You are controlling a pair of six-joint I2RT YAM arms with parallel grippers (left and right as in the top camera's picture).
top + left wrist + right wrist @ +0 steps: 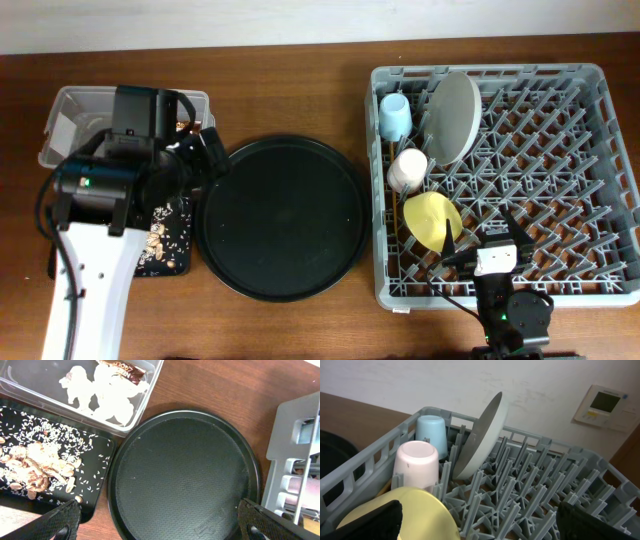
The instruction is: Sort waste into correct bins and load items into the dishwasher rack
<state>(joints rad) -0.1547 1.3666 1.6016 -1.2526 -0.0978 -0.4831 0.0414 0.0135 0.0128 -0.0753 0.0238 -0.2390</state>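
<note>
The grey dishwasher rack (560,160) holds, along its left side, the light-blue cup (394,116), the pink cup (407,170), the yellow bowl (430,220) and the grey-green plate (455,112), which stands on edge. I cannot make out the chopsticks. The clear tub (65,105) holds the white napkin (100,390) and the gold-brown wrapper (125,367). The shallow black tray (170,250) holds the food scraps (30,467). My left gripper (160,527) is open and empty over the round tray's left edge. My right gripper (480,525) is open and empty over the rack's front, beside the yellow bowl (410,515).
A large round black tray (283,215) lies empty between the bins and the rack; it also shows in the left wrist view (185,475). The rack's corner (295,425) stands just right of it. The rack's pegs (520,485) fill its right part. A wall lies behind the table.
</note>
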